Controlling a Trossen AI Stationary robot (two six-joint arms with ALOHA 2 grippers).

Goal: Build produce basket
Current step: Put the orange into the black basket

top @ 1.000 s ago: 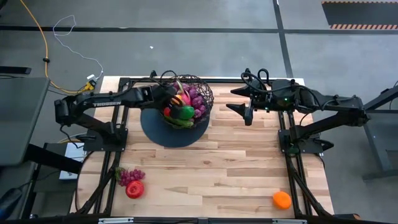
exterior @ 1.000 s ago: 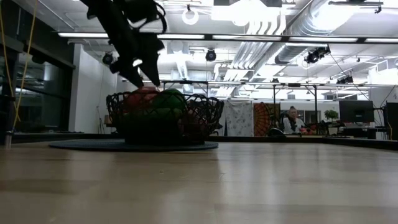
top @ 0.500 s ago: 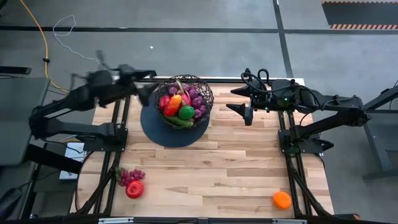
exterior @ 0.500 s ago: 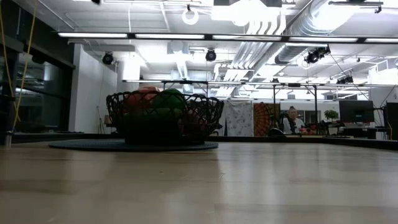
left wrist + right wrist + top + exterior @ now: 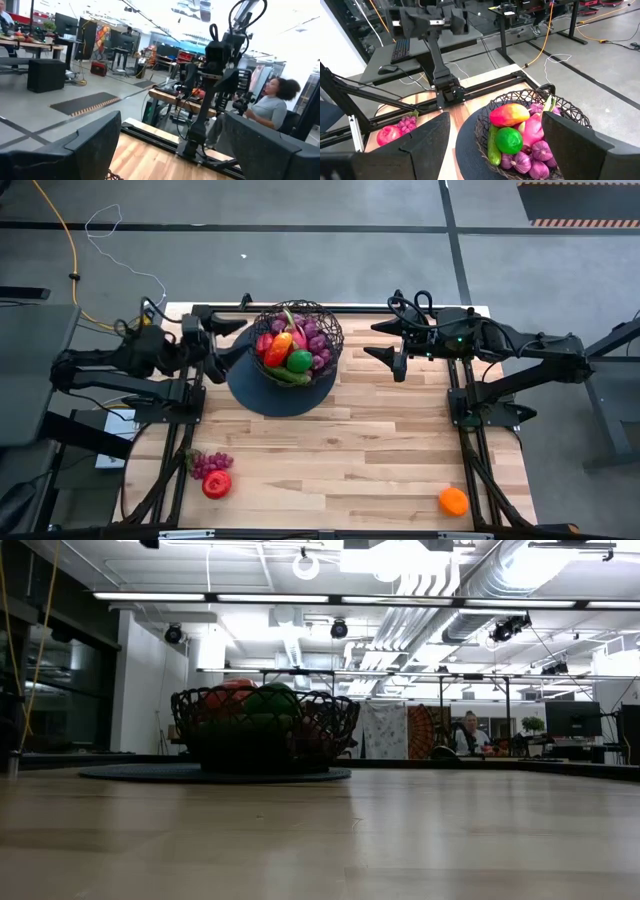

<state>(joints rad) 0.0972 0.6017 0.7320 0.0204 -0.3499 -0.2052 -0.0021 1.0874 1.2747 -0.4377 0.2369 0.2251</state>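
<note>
The black wire basket (image 5: 294, 338) stands on a flat dark disc (image 5: 262, 392) toward the table's far edge. It holds a red-orange fruit (image 5: 509, 114), a green round fruit (image 5: 299, 361), purple bulbs (image 5: 318, 340), a pink dragon fruit and a cucumber (image 5: 493, 146). Near the left near corner lie grapes (image 5: 210, 463) and a red fruit (image 5: 216, 484). An orange (image 5: 453, 500) lies near the right near corner. My left gripper (image 5: 228, 346) is open, left of the basket. My right gripper (image 5: 380, 342) is open, right of it.
Bare wood fills the table's middle between the disc and the near edge. The arms' black base frames run along both sides (image 5: 190, 410) (image 5: 465, 415). A person (image 5: 272, 102) sits in the room beyond the table.
My left gripper has drawn back from over the basket toward the table's left edge and has gone out of the low view. The red-orange fruit now shows uncovered in the basket where the gripper stood.
</note>
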